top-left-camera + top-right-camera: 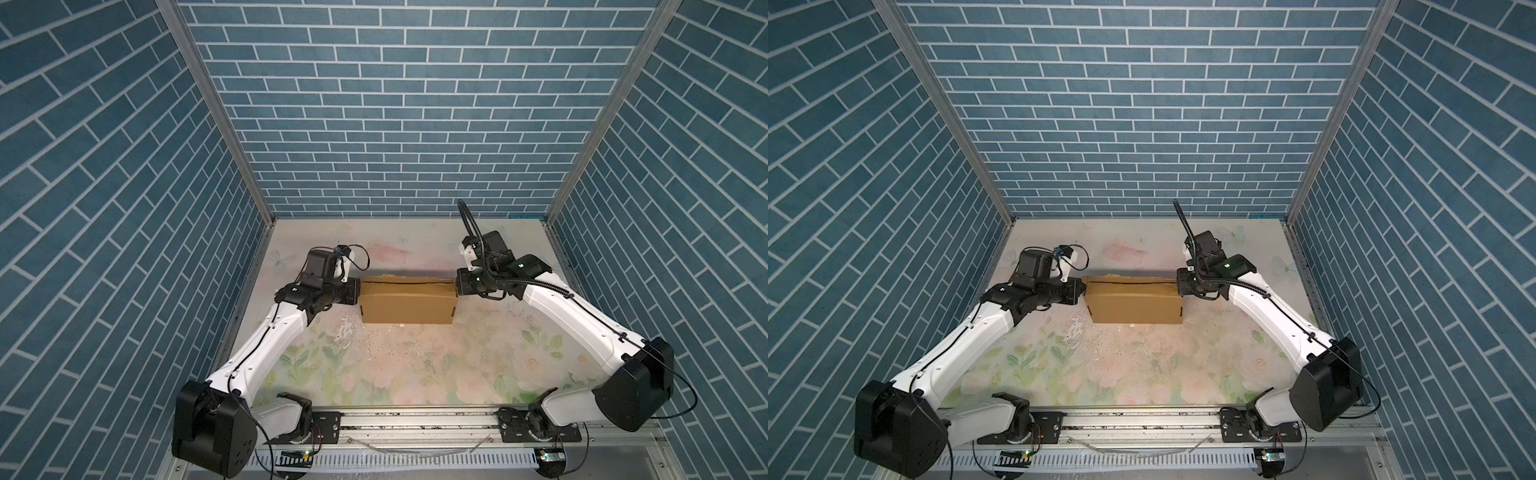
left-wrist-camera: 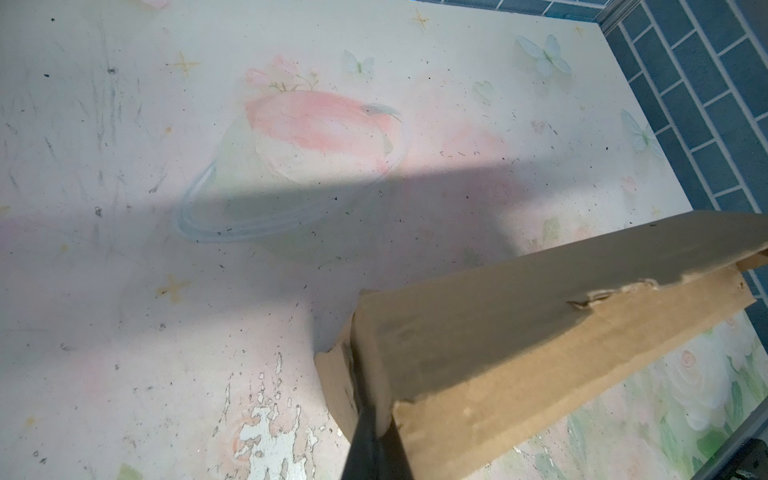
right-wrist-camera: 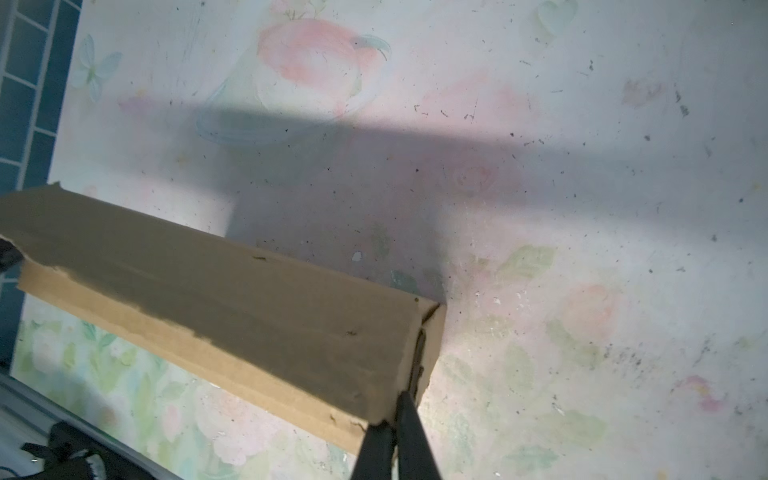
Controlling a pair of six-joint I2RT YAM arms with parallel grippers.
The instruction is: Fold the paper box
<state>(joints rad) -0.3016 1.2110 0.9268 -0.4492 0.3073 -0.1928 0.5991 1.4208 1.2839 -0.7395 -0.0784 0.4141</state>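
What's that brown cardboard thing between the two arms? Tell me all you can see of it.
The paper box is plain tan cardboard, folded into a shallow, closed rectangle with frayed edges and a dark seam along its top. It spans the gap over the floral table; the left gripper pinches one end, the right gripper the other.

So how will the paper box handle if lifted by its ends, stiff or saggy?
Likely stiff: the paper box, folded up, runs straight between the left gripper and right gripper. Probably light: thin cardboard walls. Its frayed edge suggests pinched spots may crush or tear.
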